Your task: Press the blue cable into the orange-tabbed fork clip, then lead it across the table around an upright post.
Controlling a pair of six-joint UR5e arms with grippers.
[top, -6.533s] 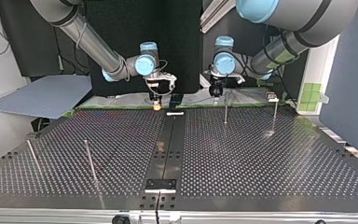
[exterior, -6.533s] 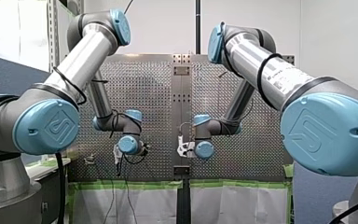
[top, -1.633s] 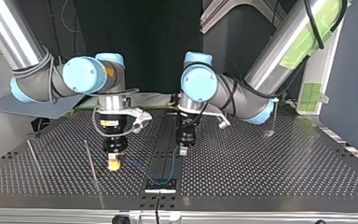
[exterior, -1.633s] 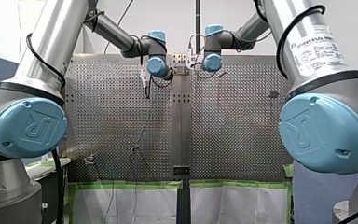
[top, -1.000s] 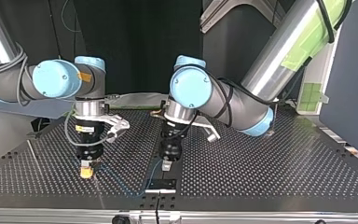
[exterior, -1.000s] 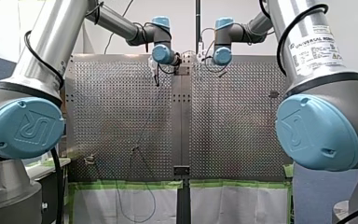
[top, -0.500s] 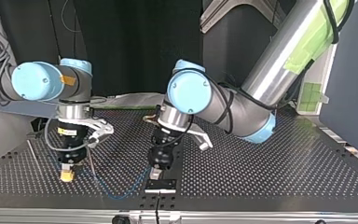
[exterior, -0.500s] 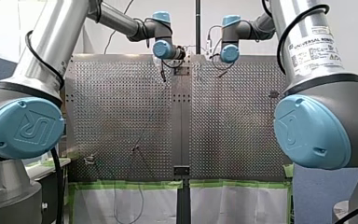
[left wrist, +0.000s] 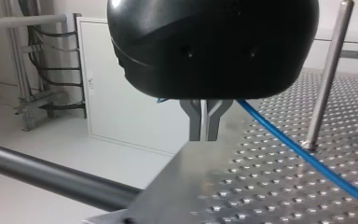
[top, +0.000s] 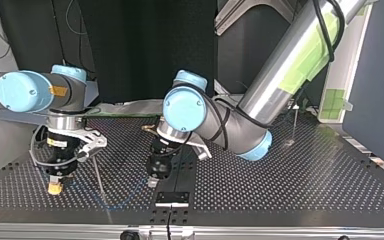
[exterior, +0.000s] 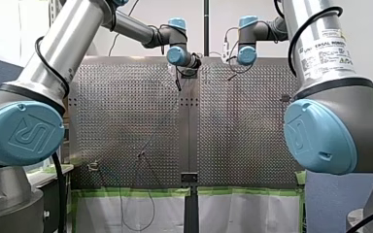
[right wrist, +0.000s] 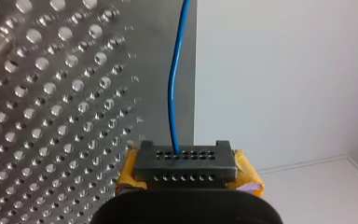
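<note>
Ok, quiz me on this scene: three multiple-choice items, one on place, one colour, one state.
1. Top view: the upright post stands A) between my right gripper and my left gripper; B) right of both; C) left of both.
2. My right gripper's pads are A) green; B) yellow; C) white.
3. That gripper is A) open; B) gripping the post; C) shut on the black connector of the blue cable.
A: it rises between them. B: yellow flanks the connector. C: the pads clamp it.

We work in a robotics lab, perforated metal table (top: 290, 170), steel post (left wrist: 327, 74), green-taped edge (exterior: 136, 192), bare white walls (exterior: 131, 48)
</note>
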